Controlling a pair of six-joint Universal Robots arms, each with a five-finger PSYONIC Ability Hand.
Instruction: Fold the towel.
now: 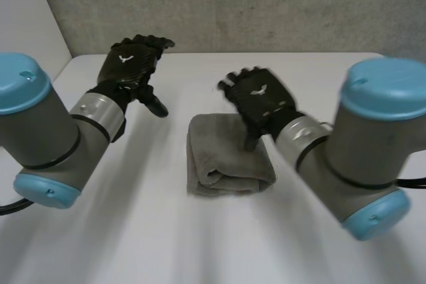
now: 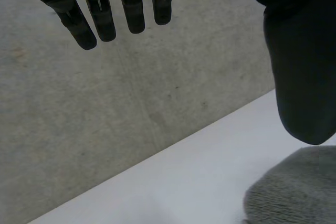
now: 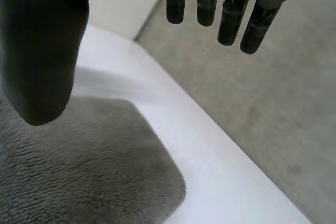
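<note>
A grey towel (image 1: 223, 157) lies folded into a small thick bundle in the middle of the white table (image 1: 200, 244). My right hand (image 1: 256, 98) hovers well above the towel's far right part, fingers straight and spread, thumb pointing down toward the cloth, holding nothing. In the right wrist view its fingers (image 3: 231, 9) stick out past the towel (image 3: 89, 171), which lies under the thumb. My left hand (image 1: 133, 64) is raised to the left of the towel, open and empty. In the left wrist view its fingers (image 2: 105, 14) are straight, and a corner of the towel (image 2: 294, 192) lies below the thumb.
A grey wall (image 1: 266, 4) stands right behind the table's far edge (image 1: 313, 54). A white panel (image 1: 26, 18) rises at the far left. Bare table surface lies in front of the towel and to both sides.
</note>
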